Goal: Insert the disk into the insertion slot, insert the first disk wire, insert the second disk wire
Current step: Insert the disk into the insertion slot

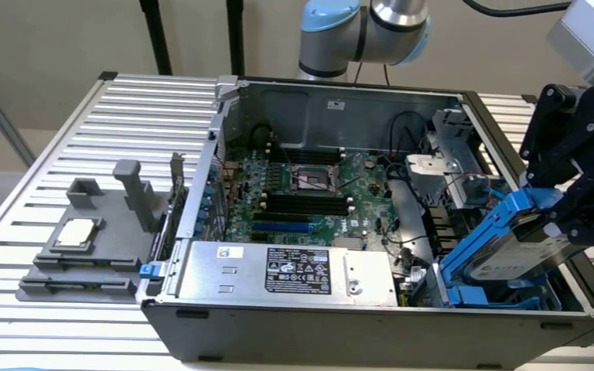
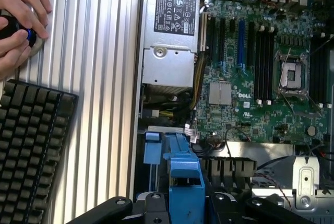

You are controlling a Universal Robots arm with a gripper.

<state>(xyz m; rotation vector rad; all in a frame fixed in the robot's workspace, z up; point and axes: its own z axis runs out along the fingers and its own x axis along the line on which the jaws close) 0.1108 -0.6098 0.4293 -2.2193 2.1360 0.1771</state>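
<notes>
At the exterior view's right, over the open case (image 1: 380,328), our pincer (image 1: 557,224) clamps the disk (image 1: 524,253), tilted just above the insertion slot (image 1: 503,298). We judge it rigid, fairly heavy and shock-sensitive; best held by its long side edges.

Probably a lab: slatted aluminium bench (image 1: 101,139), opened computer (image 1: 308,185).
</notes>
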